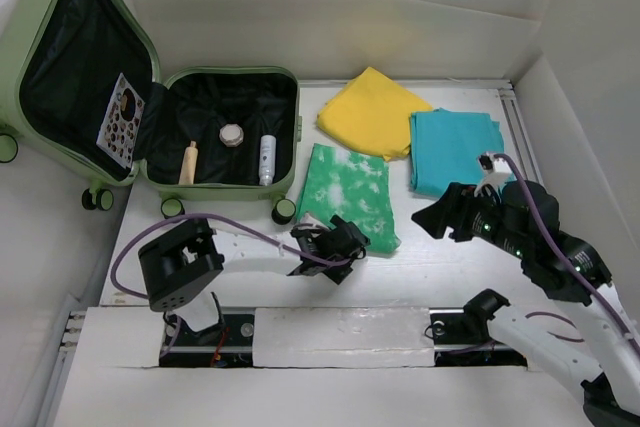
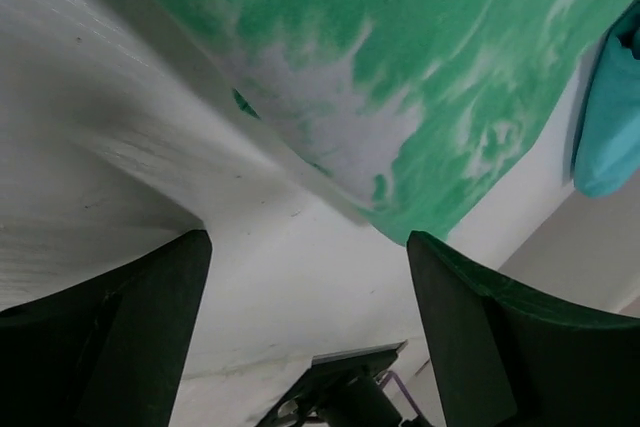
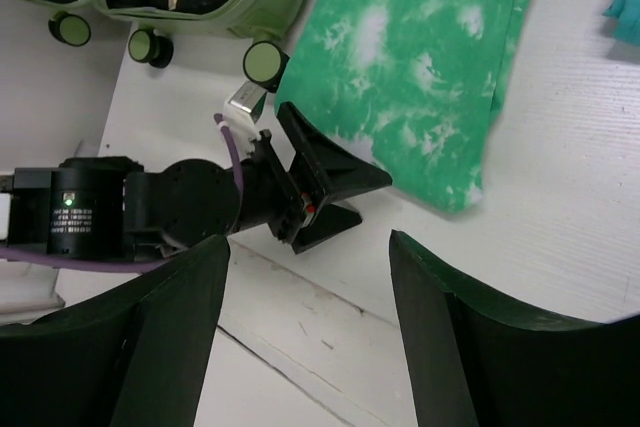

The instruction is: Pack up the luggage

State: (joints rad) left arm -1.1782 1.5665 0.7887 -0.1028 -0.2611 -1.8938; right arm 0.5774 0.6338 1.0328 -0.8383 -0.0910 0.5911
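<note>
We note L gripper [image 2: 308, 245] jaws apart, empty, near green cloth [image 2: 400, 67]; R gripper [image 3: 307, 245] likewise; luggage [image 1: 297, 137] open.

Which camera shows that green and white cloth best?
The top external view: almost the whole green and white cloth lies flat, right of the luggage. The right wrist view shows most of the cloth, cut off at the top. The left wrist view shows only one corner.

The left arm [image 1: 180, 267] and right arm [image 1: 545, 247] mix white links with boxy black housings. A purple cable [image 1: 215, 219] runs along each. The right gripper [image 3: 305, 247] has dark wedge fingers [image 3: 470, 347].
</note>
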